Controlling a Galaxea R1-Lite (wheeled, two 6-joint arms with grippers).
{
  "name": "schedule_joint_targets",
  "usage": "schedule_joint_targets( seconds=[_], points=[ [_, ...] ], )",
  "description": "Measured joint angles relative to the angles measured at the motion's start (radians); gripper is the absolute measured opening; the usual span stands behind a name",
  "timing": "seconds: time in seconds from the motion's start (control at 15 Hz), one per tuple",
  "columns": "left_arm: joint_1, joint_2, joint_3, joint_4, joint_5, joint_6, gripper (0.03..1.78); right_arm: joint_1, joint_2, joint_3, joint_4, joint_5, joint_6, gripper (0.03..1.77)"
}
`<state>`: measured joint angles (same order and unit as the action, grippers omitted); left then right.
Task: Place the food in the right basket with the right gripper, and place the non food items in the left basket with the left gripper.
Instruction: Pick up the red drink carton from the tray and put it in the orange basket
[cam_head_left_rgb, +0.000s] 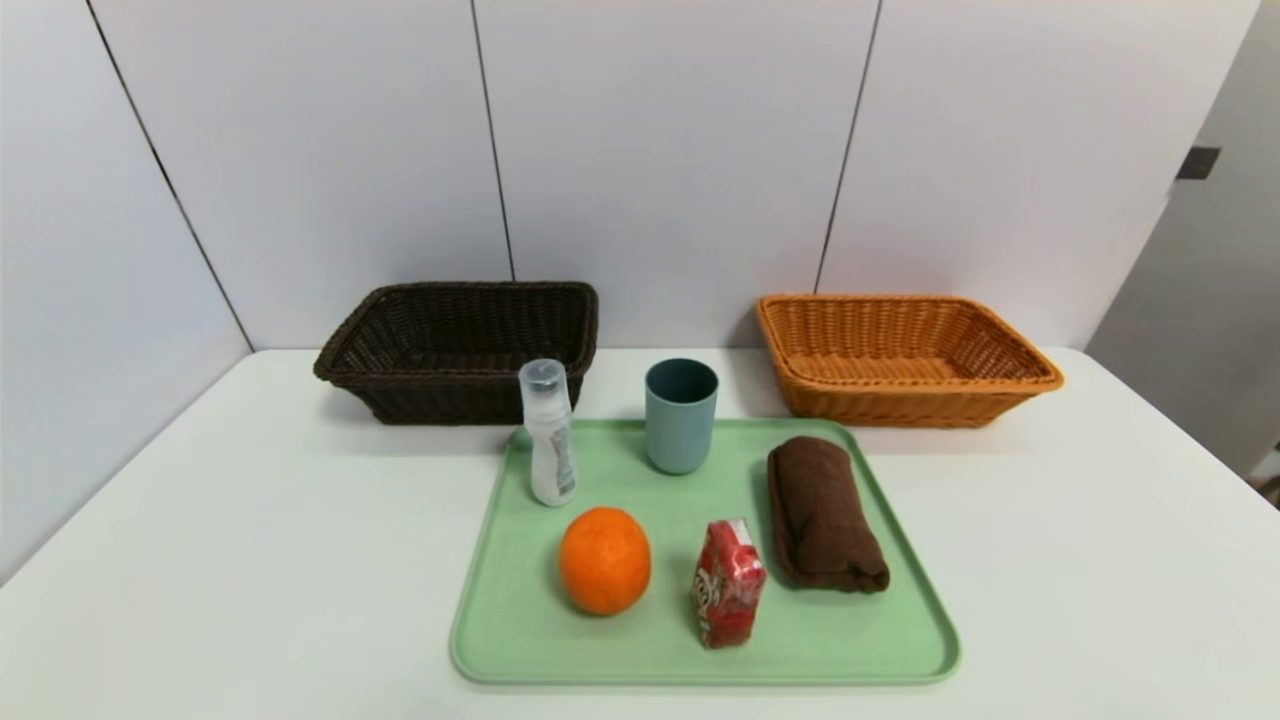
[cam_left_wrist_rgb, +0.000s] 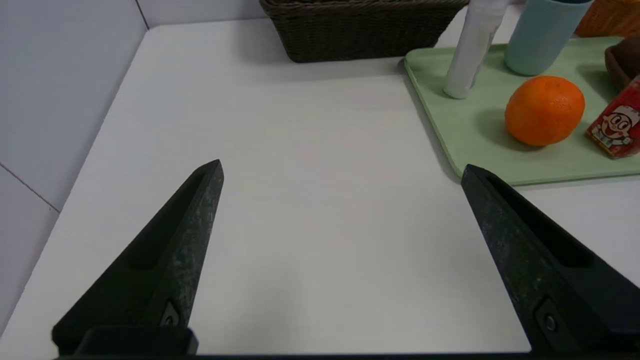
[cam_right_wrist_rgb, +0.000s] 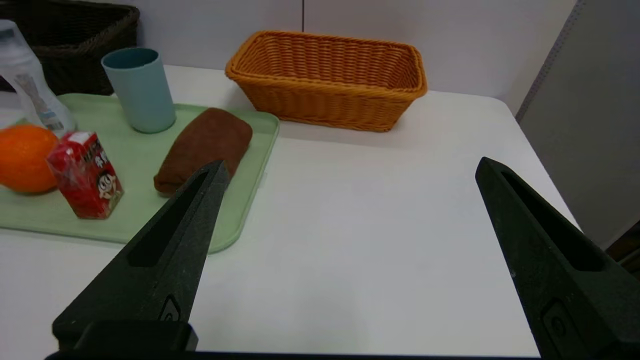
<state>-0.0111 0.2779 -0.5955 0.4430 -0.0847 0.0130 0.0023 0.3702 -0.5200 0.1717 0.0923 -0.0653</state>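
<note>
A green tray (cam_head_left_rgb: 900, 600) holds an orange (cam_head_left_rgb: 604, 560), a red drink carton (cam_head_left_rgb: 728, 583), a rolled brown towel (cam_head_left_rgb: 822, 512), a teal cup (cam_head_left_rgb: 680, 414) and a white bottle (cam_head_left_rgb: 549, 432). Behind it stand the dark brown left basket (cam_head_left_rgb: 455, 350) and the orange right basket (cam_head_left_rgb: 900, 355), both with nothing inside. Neither arm shows in the head view. My left gripper (cam_left_wrist_rgb: 342, 170) hangs open over bare table to the left of the tray. My right gripper (cam_right_wrist_rgb: 352, 167) hangs open over bare table to the right of the tray, its one finger overlapping the towel (cam_right_wrist_rgb: 205, 140) in that view.
The white table (cam_head_left_rgb: 250, 560) ends at wall panels behind the baskets and on the left side. Its right edge drops off beside a grey panel (cam_right_wrist_rgb: 590, 110). Bare tabletop lies on both sides of the tray.
</note>
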Motion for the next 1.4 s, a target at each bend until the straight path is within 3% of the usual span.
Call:
schedule_joint_targets(
  seconds=[0.33,0.6,0.8,1.0,1.13,1.4],
  points=[
    [0.0,0.36,-0.297,0.125,-0.01,-0.002,1.69,0.025,0.365,-0.435,0.267,0.064,0.006,1.71],
    [-0.001,0.618,-0.464,0.14,-0.01,-0.003,1.69,0.126,0.651,-0.722,0.493,0.05,0.047,1.71],
    [-0.007,0.775,-0.569,0.151,-0.01,-0.013,1.69,0.262,0.869,-0.911,0.65,0.034,0.171,1.71],
    [-0.071,0.884,-0.665,0.225,-0.01,-0.112,1.69,0.42,1.058,-1.027,0.701,0.013,0.323,1.71],
    [-0.131,0.924,-0.686,0.253,-0.01,-0.182,1.69,0.507,1.162,-1.075,0.711,-0.006,0.378,1.71],
    [-0.202,0.962,-0.683,0.243,-0.011,-0.197,1.69,0.639,1.329,-1.224,0.817,-0.057,0.494,1.71]
  ],
)
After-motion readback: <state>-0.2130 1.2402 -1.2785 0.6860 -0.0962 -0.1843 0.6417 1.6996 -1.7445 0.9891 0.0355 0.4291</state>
